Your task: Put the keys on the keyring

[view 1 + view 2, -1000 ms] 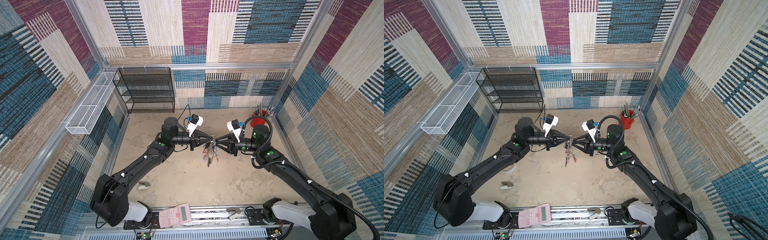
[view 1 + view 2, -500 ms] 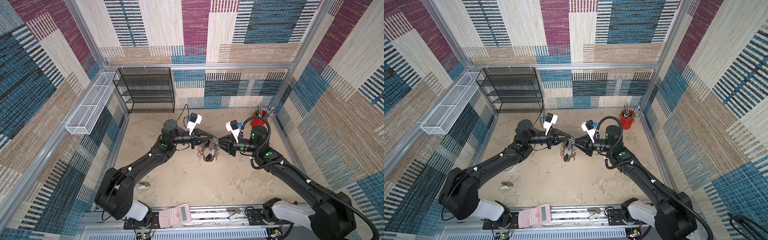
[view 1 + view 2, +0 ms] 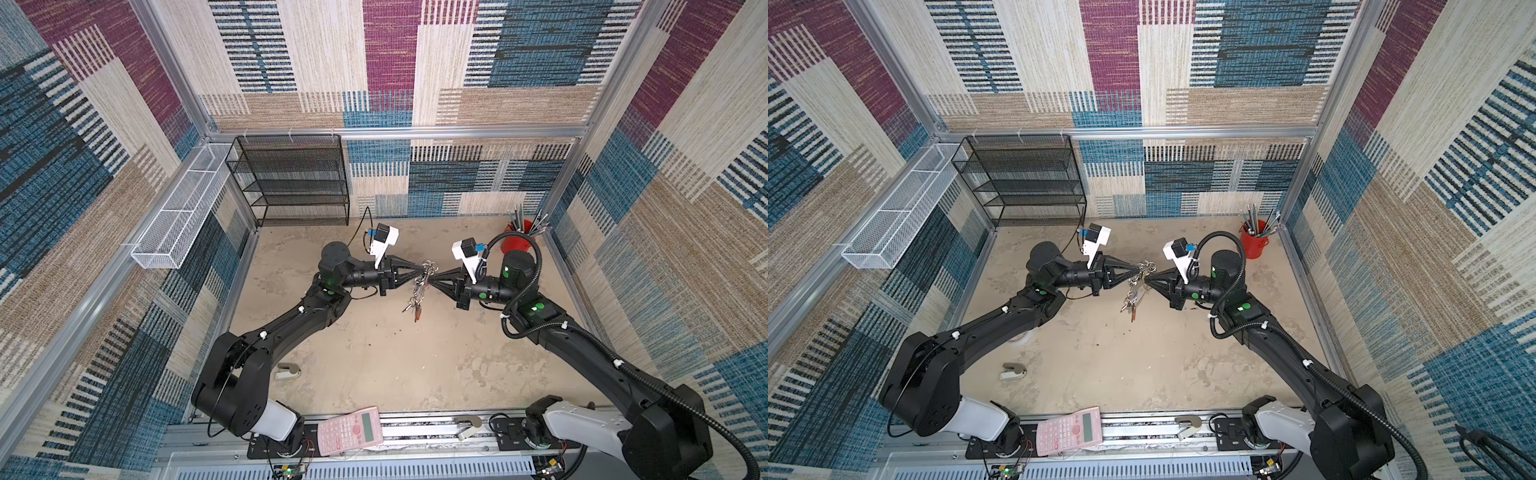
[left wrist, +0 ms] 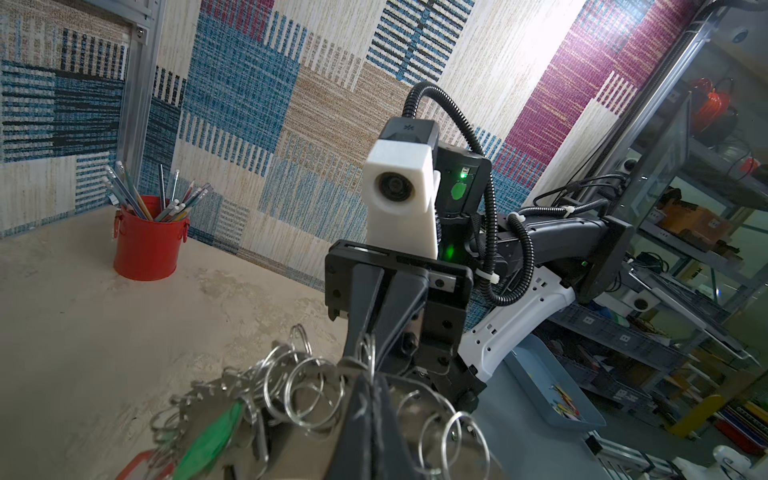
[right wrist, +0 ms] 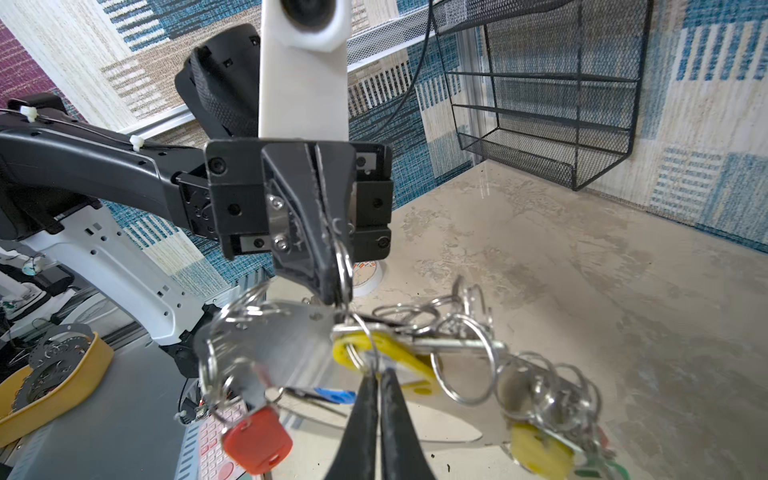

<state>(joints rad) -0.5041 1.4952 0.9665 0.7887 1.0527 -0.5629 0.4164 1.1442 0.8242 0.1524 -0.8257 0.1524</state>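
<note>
No legible text, label, brand or number anywhere.

**Centre, mid-air:** my left claw (image 3: 421, 272) and my right claw (image 3: 433, 282) stand tip to tip. The keyring (image 5: 291, 336) and the yellow-tagged keys (image 5: 397, 356) fill the gap and dangle below. No passage.
**Beneath and toward the front:** bare table (image 3: 395, 365), open to either claw.
**Back left:** black wire rack (image 3: 291, 183), against the wall.
**Left wall:** white mesh basket (image 3: 183, 208), raised off the table.
**Back right corner:** red pen cup (image 3: 515, 246), near my right wrist.
**Front left:** small grey-and-white object (image 3: 288, 371).
**Front rail:** pink calculator (image 3: 350, 426).
</note>
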